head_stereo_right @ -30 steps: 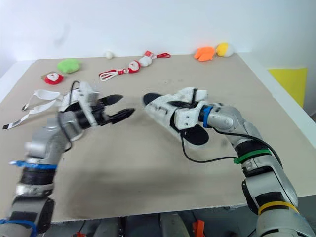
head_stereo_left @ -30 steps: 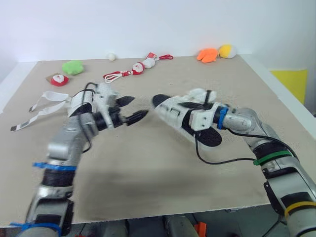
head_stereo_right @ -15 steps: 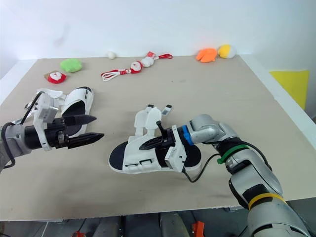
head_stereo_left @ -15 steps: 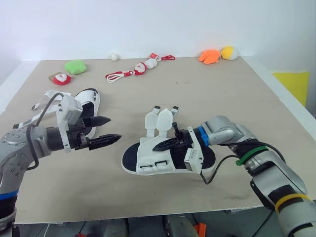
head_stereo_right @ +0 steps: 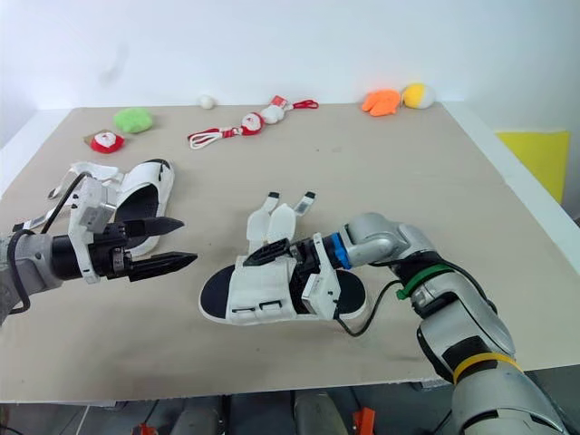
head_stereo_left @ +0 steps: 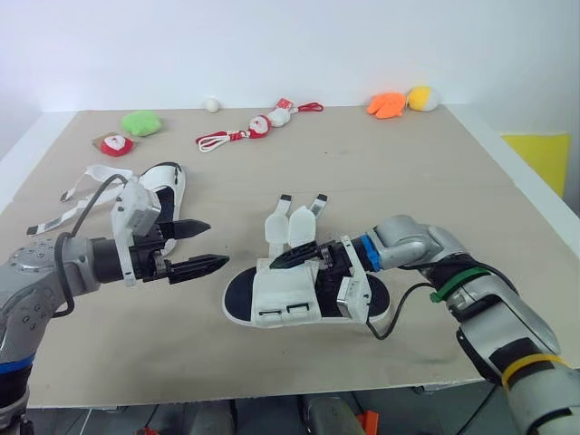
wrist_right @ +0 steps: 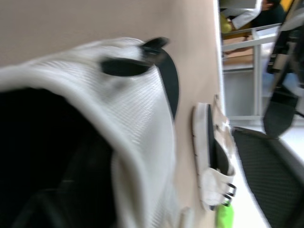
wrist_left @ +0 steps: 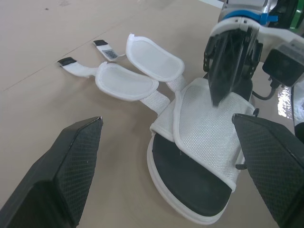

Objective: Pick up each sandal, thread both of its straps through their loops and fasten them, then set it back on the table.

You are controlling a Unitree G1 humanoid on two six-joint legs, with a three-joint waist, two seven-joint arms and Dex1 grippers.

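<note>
Near sandal [head_stereo_left: 285, 299]: lay flat on its sole near the middle of the table [head_stereo_left: 362, 163], black footbed up, white mesh upper across it.
Its straps [head_stereo_left: 290, 227]: two padded white straps were spread open on the table on the sandal's far side, unthreaded, their dark tips pointing away.
Right gripper [head_stereo_left: 288, 257]: was at the upper of the near sandal, touching the mesh; it was opening, not clamped on the mesh.
Left gripper [head_stereo_left: 217, 245]: hovered above the table just to the left of the near sandal, jaws spread wide, holding nothing, tips pointing at the sandal.
Second sandal [head_stereo_left: 168, 186]: sat on the table behind the left gripper, with loose white straps [head_stereo_left: 77, 195] trailing towards the left edge.
Far edge of the table: green plush [head_stereo_left: 140, 122], red-and-white toy [head_stereo_left: 114, 145], white ball [head_stereo_left: 212, 104], Santa toy on a red cord [head_stereo_left: 258, 127], orange plush [head_stereo_left: 385, 104], yellow plush [head_stereo_left: 421, 97].
</note>
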